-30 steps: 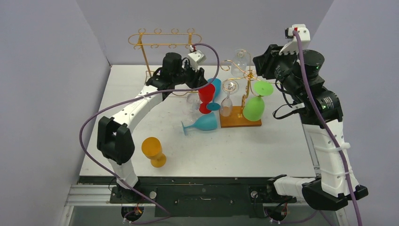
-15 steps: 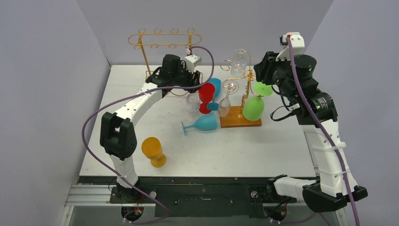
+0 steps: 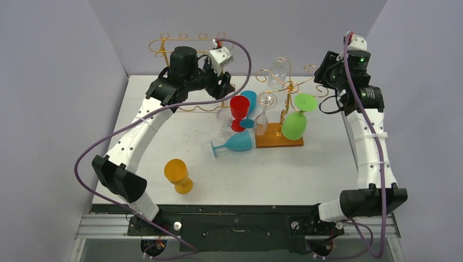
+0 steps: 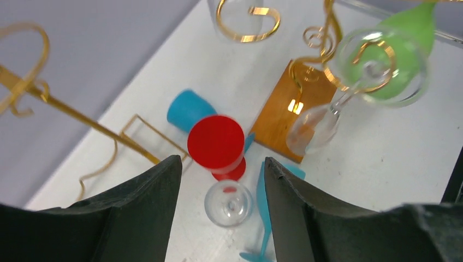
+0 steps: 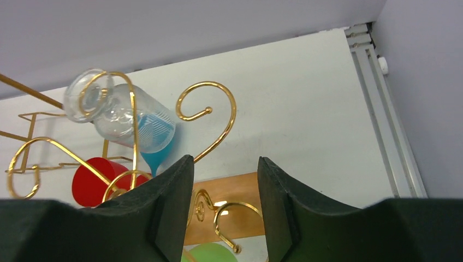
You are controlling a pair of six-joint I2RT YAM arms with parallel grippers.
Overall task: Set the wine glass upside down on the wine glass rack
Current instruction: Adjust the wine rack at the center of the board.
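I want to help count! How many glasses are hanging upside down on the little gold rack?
3. The green glass hangs on the right of the rack, a clear glass on its left, a second clear glass high at the back. More could hide behind.

White-black arms (image 3: 136, 128), purple cables (image 3: 250, 64) (maybe sleeved)

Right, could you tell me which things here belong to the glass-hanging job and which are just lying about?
Job: wooden-base rack; green glass and clear glass hanging on it; red glass, blue glass on its side and orange glass, all on the table.
Lying about: tall gold rack at the back, probably spare.
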